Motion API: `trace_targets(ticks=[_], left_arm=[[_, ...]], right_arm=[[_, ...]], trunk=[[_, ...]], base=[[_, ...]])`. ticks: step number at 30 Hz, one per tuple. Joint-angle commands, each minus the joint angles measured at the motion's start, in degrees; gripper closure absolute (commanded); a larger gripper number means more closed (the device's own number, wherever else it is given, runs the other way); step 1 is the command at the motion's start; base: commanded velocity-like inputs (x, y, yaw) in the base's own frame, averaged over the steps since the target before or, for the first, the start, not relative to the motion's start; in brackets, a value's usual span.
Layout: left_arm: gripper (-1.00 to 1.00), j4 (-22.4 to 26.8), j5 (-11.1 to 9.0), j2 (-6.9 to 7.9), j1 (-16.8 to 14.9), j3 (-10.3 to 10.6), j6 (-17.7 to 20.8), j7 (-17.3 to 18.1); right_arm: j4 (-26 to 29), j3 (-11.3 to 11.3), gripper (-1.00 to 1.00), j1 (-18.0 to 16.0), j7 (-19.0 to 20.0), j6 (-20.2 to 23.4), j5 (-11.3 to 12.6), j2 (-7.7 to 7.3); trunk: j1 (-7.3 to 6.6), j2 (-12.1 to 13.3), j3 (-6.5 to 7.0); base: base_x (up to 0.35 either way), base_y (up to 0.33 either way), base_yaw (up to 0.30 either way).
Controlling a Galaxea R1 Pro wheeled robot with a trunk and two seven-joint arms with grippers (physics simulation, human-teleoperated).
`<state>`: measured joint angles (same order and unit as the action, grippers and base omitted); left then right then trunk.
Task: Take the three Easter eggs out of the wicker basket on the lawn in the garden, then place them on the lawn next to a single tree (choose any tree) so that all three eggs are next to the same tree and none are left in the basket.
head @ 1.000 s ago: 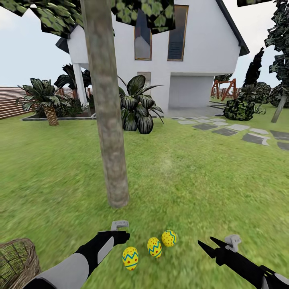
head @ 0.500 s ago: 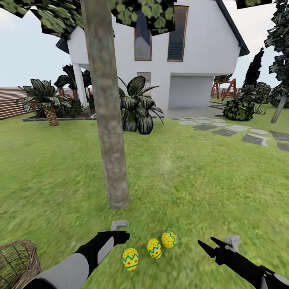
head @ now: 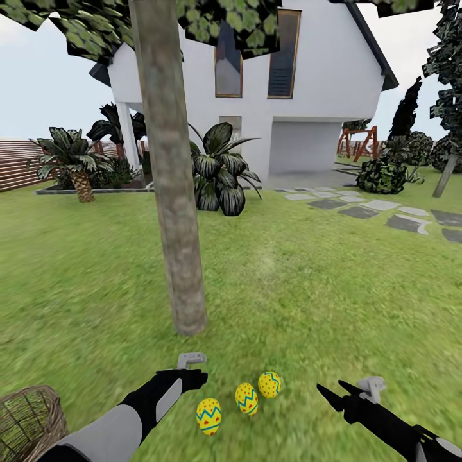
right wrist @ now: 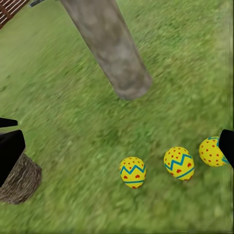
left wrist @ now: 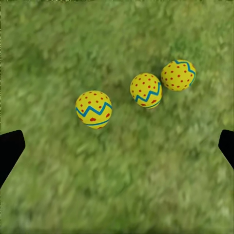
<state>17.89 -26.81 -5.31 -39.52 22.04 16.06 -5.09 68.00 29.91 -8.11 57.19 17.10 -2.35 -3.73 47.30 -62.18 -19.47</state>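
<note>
Three yellow Easter eggs with blue zigzags and red dots lie in a row on the lawn (head: 321, 289), just in front of the tree (head: 174, 192): one egg (head: 208, 416), a second (head: 246, 398) and a third (head: 270, 384). The left wrist view looks down on them (left wrist: 93, 109), (left wrist: 146, 90), (left wrist: 178, 75). My left gripper (head: 196, 380) hovers open beside and above them, empty (left wrist: 117, 148). On the other side, my right gripper (head: 330, 393) is open and empty too (right wrist: 117, 146). The wicker basket (head: 29, 420) stands at my near left, also in the right wrist view (right wrist: 19, 180).
A broad-leafed shrub (head: 221, 168) grows behind the tree, before the white house (head: 308, 83). A grey stepping-stone path (head: 378, 208) runs at the right. A short palm (head: 74, 160) and a wooden fence (head: 16, 163) are far left.
The whole picture has drifted down a few pixels, so the camera moved slightly. Eggs, basket and both arms keep their places.
</note>
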Motion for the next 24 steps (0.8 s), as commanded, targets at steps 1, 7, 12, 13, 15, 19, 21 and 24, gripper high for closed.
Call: trace_targets(ticks=[1, 7, 12, 13, 15, 19, 21, 24], left_arm=[[-1.00, 0.1, -0.6, 0.04, 0.0, 0.5, 0.2, -0.5], [-1.00, -0.8, -0.6, 0.04, 0.0, 0.5, 0.2, -0.5], [-1.00, -1.0, -0.6, -0.01, 0.0, 0.5, 0.2, -0.5], [-1.00, -1.0, -0.6, -0.02, 0.0, 0.5, 0.2, -0.5], [-1.00, -1.1, -0.6, -0.05, 0.0, 0.5, 0.2, -0.5], [-1.00, -1.1, -0.6, -0.11, 0.0, 0.5, -0.3, -0.4], [-1.00, -1.1, -0.5, -0.12, 0.0, 0.5, -0.7, -0.4], [-1.00, -1.1, -0.5, -0.09, 0.0, 0.5, -0.9, -0.4]], right_arm=[[0.0, 0.1, -1.00, -0.1, -0.1, 0.4, -0.2, 0.05], [-0.3, -0.6, -1.00, -0.1, -1.7, 0.4, -0.2, 0.04], [-0.6, -0.7, -1.00, -0.1, -2.1, 0.4, -0.3, 0.05], [-0.8, -0.7, -1.00, -0.1, -2.2, 0.4, -0.3, 0.05], [-1.4, -0.8, -1.00, -0.1, -2.3, 0.4, -0.3, 0.02], [-2.1, -2.0, -1.00, -0.1, -2.4, 0.4, -0.4, -0.02], [-2.2, -3.0, -1.00, -0.1, -3.3, 0.4, -0.4, -0.08], [-2.4, -3.9, -1.00, -0.1, -6.6, 0.5, -0.4, 0.03]], trunk=[[-0.22, 0.4, 0.12], [-1.54, 2.8, 1.19], [-2.64, 4.8, 2.09], [-2.86, 5.2, 2.27], [-3.30, 6.0, 2.63], [-4.18, 7.6, 3.35], [-4.61, 8.4, 3.71], [-5.27, 9.6, 4.24]], base=[[0.000, 0.000, 0.000], [0.000, 0.000, 0.000], [0.000, 0.000, 0.000], [0.000, 0.000, 0.000], [0.000, 0.000, 0.000], [0.000, 0.000, 0.000], [0.000, 0.000, 0.000], [0.000, 0.000, 0.000]])
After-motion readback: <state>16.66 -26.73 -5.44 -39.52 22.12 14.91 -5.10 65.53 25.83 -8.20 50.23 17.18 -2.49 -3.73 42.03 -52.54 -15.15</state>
